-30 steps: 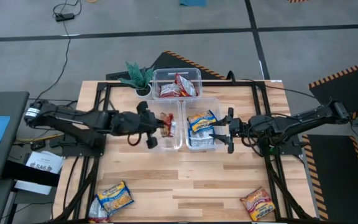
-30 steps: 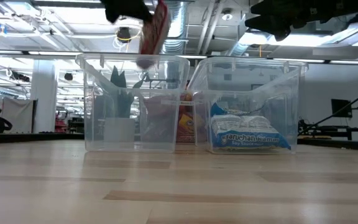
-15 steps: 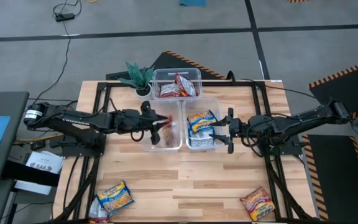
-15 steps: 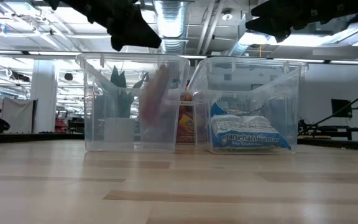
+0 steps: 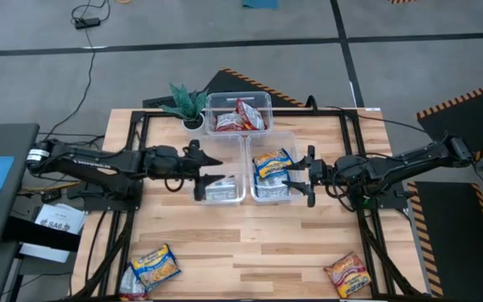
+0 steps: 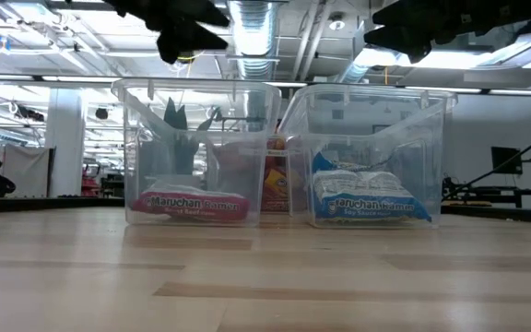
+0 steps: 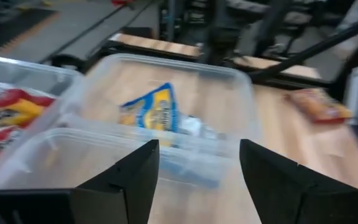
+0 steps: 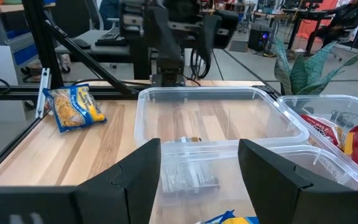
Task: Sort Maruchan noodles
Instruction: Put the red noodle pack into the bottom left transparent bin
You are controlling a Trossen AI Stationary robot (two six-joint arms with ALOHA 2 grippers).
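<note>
Three clear bins stand mid-table. In the left bin [image 5: 222, 172] a red-and-silver Maruchan packet [image 6: 194, 205] lies flat on the floor. My left gripper [image 5: 205, 174] hovers open above that bin's left rim, holding nothing. The right bin [image 5: 272, 168] holds blue-and-yellow packets [image 5: 272, 164] resting on its floor. My right gripper [image 5: 297, 178] hangs open over its right rim, also holding nothing. The far bin [image 5: 239, 113] contains red packets [image 5: 241, 117]. In the right wrist view the dropped packet [image 8: 188, 175] shows silver through the bin wall.
A yellow packet [image 5: 153, 267] lies near the front left corner and an orange-red one [image 5: 348, 273] near the front right. A small green plant [image 5: 187, 102] stands left of the far bin. Bare wood stretches between the bins and the near edge.
My left gripper has opened and let go of the red-and-silver packet, which it held upright over the left bin. The packet has fallen and now lies flat on the bin's floor. My right gripper has kept still.
</note>
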